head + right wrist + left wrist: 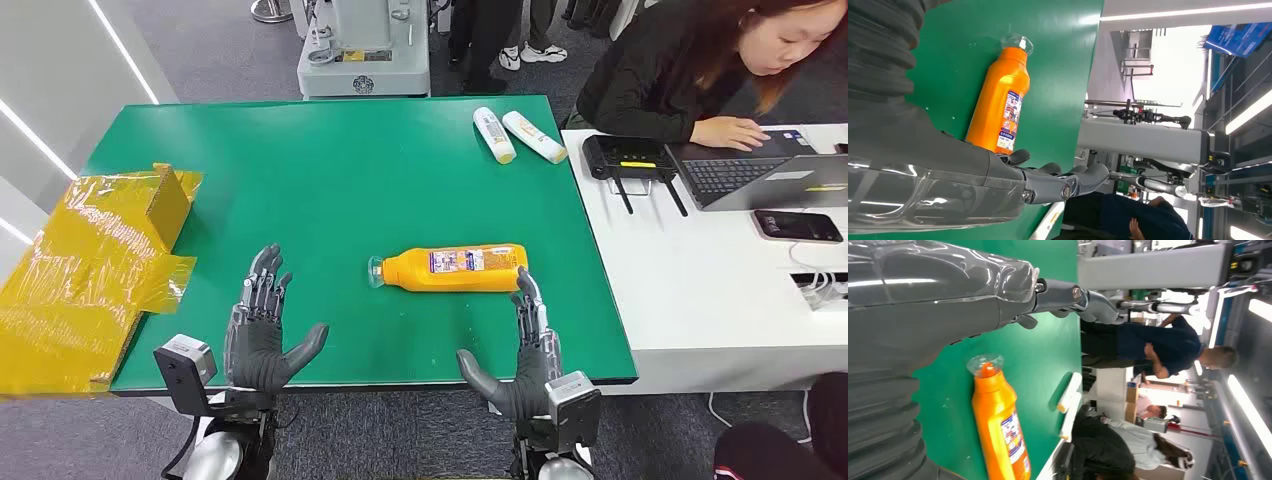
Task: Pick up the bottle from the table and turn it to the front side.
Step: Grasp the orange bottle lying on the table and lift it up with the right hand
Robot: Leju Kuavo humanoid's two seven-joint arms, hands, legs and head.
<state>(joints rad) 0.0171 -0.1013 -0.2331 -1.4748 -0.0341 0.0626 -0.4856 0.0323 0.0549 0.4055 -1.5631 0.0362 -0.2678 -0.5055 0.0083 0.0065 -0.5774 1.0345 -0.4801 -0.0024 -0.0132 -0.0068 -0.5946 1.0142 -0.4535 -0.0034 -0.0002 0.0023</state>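
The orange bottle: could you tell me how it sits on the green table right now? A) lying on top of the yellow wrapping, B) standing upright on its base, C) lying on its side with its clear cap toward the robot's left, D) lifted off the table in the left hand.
C: the orange bottle lies flat on the green table, its clear cap toward the robot's left, with the right hand open beside its base.

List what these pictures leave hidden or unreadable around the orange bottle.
- Orange bottle label text: too small, head view.
- Bottle base: behind the right robot hand fingers, right wrist view; cut by the edge, left wrist view.
- Left robot hand thumb: behind the hand, left wrist view.
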